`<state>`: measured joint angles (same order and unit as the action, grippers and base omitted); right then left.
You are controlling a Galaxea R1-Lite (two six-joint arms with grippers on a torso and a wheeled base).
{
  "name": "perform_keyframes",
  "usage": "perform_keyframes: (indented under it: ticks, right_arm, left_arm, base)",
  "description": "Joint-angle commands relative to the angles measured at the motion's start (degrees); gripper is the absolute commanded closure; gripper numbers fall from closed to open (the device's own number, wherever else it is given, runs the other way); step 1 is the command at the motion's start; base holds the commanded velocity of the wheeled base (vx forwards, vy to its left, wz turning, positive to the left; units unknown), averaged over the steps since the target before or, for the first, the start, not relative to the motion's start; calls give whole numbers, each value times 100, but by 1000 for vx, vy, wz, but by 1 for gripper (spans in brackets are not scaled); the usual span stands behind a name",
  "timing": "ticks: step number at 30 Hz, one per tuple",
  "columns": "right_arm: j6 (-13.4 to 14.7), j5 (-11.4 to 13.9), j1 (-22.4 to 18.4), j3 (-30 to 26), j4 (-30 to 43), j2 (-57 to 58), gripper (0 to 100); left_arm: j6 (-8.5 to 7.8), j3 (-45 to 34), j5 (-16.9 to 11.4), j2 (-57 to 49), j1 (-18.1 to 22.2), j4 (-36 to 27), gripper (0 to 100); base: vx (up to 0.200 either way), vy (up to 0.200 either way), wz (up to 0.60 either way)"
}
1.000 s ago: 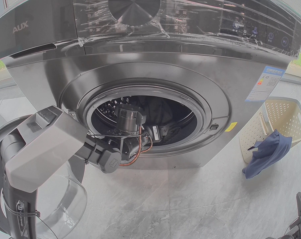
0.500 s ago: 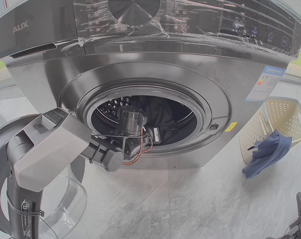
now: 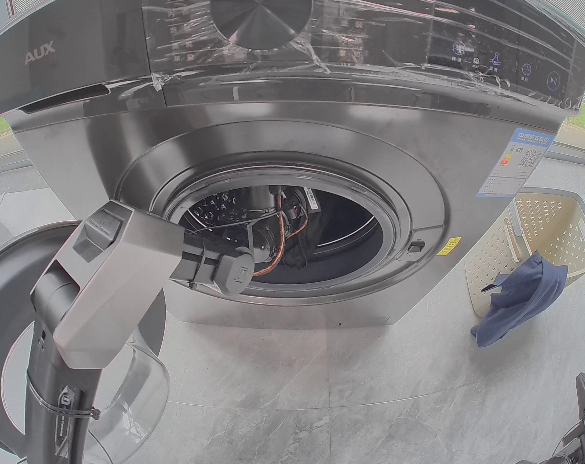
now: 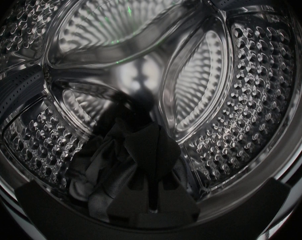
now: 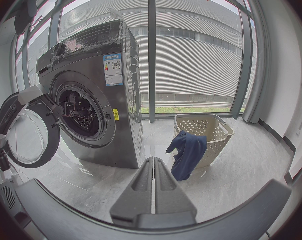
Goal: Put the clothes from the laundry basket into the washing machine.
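The left arm (image 3: 112, 278) reaches through the washer's (image 3: 344, 117) round opening, with its wrist and cables inside the drum. In the left wrist view the left gripper (image 4: 153, 184) sits low in the drum (image 4: 257, 84), near the front rim. Its 2 fingers are pressed together on a black garment (image 4: 151, 147), which bunches over the fingertips and hangs toward the drum's back wall. Just beside it, on the drum floor, lies a crumpled heap of grey and pale cloth (image 4: 91, 180), touching the black garment.

The washer door (image 3: 9, 304) stands swung fully open on the washer's left side, and its glass bowl faces outward.

To the right of the washer, on the tiled floor (image 3: 344, 381), stands the cream basket (image 3: 557, 227), near the washer's front right corner but apart from it. A blue garment (image 3: 521, 298) is draped over the basket rim nearest the washer, and most of it hangs down the outside wall toward the floor.

The right gripper (image 5: 153, 160) is held well back from the washer, low over the floor and facing the washer and basket. Its 2 fingers are closed flat against each other with nothing between them. Behind the washer and basket runs a tall window (image 5: 197, 50).
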<state>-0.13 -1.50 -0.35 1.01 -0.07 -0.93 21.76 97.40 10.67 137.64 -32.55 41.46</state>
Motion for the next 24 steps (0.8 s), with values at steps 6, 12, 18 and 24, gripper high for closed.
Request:
perform_keyframes:
  ticks: [6, 12, 18, 24]
  right_arm:
    - [-4, 1, 0, -101, -1, 75, 100]
    - [-4, 1, 0, -101, -1, 75, 100]
    - [-4, 1, 0, -101, -1, 75, 100]
    - [-4, 1, 0, -101, -1, 75, 100]
  left_arm:
    - [-5, 358, 93, 448, 12, 108, 0]
    - [12, -327, 50, 43, -111, -77, 0]
    - [-23, -775, -30, -18, -164, -296, 0]
    - [-163, -617, -47, 298, -67, -358, 0]
  base:
    - [0, 0, 0]
    - [0, 0, 0]
    - [0, 0, 0]
    - [0, 0, 0]
